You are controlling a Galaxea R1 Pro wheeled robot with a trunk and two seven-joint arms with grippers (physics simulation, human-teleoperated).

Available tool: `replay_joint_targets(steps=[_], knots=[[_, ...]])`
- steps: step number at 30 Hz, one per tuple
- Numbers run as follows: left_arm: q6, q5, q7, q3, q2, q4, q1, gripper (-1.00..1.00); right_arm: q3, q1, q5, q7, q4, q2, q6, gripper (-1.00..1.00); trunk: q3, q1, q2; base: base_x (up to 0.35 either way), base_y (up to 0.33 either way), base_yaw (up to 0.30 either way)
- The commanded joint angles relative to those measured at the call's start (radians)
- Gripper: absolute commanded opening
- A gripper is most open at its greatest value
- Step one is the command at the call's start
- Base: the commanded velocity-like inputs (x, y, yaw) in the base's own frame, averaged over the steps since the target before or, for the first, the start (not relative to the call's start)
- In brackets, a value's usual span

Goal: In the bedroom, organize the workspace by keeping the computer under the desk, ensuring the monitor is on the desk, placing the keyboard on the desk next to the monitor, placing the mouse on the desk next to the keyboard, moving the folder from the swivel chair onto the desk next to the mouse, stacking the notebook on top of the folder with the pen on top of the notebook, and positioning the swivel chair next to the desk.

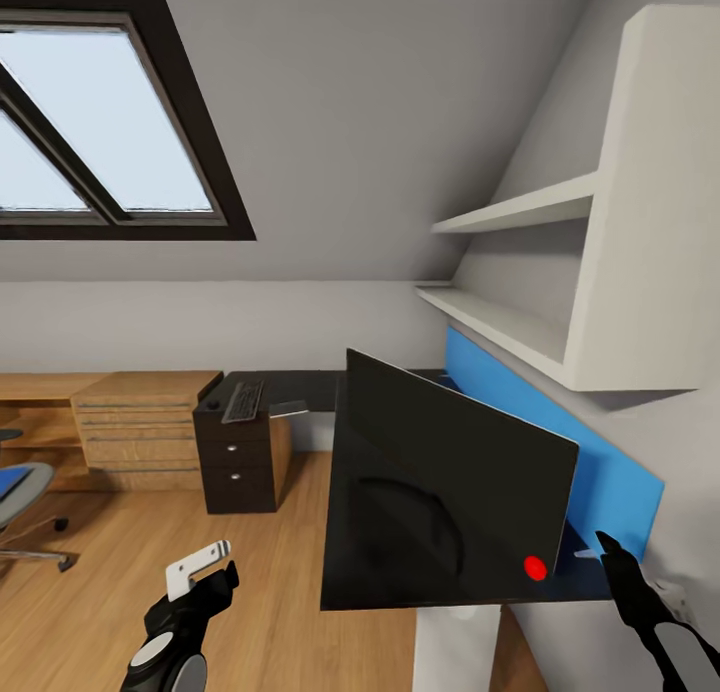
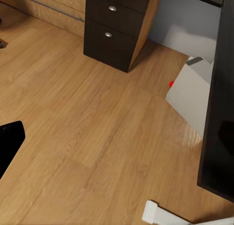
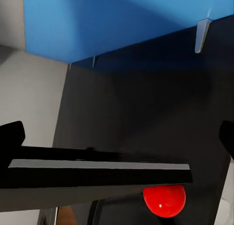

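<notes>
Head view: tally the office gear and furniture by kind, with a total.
Monitor: 1
Keyboard: 1
Black desk: 1
Wooden drawer unit: 1
Swivel chair: 1, partly cut off at the edge
Wall shelves: 2
Total: 7

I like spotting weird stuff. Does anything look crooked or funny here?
Yes. The monitor stands straight on the near end of the desk, but the keyboard lies far off, at the desk's other end.
</notes>
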Motion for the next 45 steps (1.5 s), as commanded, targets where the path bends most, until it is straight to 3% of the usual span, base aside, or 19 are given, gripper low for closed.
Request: replay_joint_targets(steps=[1, 17, 45], knots=[[0.002, 0.008, 0.007, -0.001, 0.000, -0.001, 0.000, 1.00, -0.002, 0.000, -0.008, -0.002, -0.001, 0.000, 0.005, 1.00, 0.000, 0.001, 0.000, 0.192, 0.000, 0.000], [0.000, 0.006, 0.007, -0.022, 0.000, 0.000, 0.000, 1.00, -0.007, 0.000, -0.009, 0.000, 0.000, -0.001, 0.006, 1.00, 0.000, 0.001, 0.000, 0.156, 0.000, 0.000], [0.001, 0.005, 0.010, -0.022, 0.003, -0.002, 0.000, 1.00, -0.010, 0.000, -0.010, 0.001, -0.001, -0.006, 0.008, 1.00, 0.000, 0.001, 0.000, 0.067, -0.025, 0.000]])
